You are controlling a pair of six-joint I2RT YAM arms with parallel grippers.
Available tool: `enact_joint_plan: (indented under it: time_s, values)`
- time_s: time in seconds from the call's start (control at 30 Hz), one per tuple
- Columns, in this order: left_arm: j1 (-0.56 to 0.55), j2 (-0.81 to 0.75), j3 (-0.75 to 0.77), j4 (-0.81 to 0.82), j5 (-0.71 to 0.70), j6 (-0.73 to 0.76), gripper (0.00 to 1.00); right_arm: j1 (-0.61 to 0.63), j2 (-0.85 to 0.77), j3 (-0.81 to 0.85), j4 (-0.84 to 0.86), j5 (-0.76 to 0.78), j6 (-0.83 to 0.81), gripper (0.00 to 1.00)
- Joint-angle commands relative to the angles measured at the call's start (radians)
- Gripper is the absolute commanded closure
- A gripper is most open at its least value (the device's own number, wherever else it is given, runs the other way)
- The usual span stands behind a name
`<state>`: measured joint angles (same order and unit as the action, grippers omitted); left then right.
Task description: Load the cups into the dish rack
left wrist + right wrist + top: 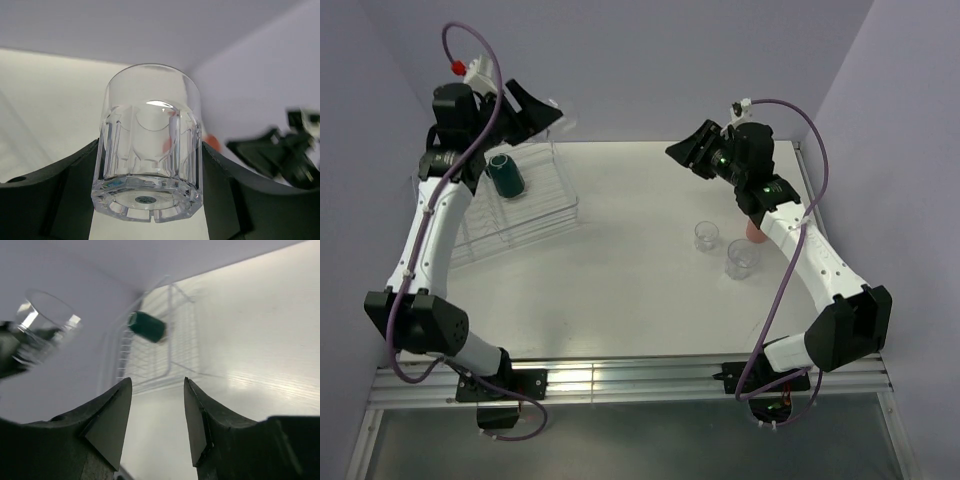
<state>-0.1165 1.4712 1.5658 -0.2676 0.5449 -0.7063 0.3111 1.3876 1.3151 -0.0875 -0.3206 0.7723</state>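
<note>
Clear glass fills the left wrist view: a tumbler [147, 145] sits pinched between the two fingers of the left end effector [150, 200], seen side-on, its thick base at the bottom of the view and its open rim at the top. From above, that end effector [535, 112] hangs over the far end of the dish rack [535, 205], where the dark green mug [505, 175] already stands upside down. The right end effector [157, 425] is raised above the bench [640, 270] with its fingers spread and nothing between them. Two more clear tumblers [707, 236] [741, 258] stand upright near the right arm, and the salmon-pink cup [753, 234] peeks out behind it.

The smooth glass could slip in the pinch, or drop onto the mug if released too close to it. The thin rack wires might also let it roll if set down crooked
</note>
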Motion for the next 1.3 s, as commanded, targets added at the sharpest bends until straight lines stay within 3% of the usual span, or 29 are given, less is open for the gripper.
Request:
enact_joint_plan:
  time_s: [0.0, 0.13, 0.33, 0.6, 1.27]
  values:
    - [0.018, 0.119, 0.213, -0.286, -0.292, 0.175, 1.0, 0.002, -0.038, -0.023, -0.104, 0.152, -0.103, 0.46]
    - [0.018, 0.36, 0.5, -0.441, -0.439, 0.24, 1.0, 0.003, -0.038, -0.04, -0.139, 0.196, -0.145, 0.46]
    - [0.018, 0.628, 0.81, -0.617, -0.6, 0.281, 1.0, 0.003, -0.019, -0.045, -0.181, 0.196, -0.199, 0.46]
    - [0.018, 0.699, 0.786, -0.621, -0.668, 0.314, 1.0, 0.008, 0.013, -0.077, -0.176, 0.189, -0.228, 0.46]
    - [0.015, 0.847, 0.781, -0.596, -0.672, 0.307, 1.0, 0.02, 0.062, -0.117, -0.132, 0.137, -0.234, 0.46]
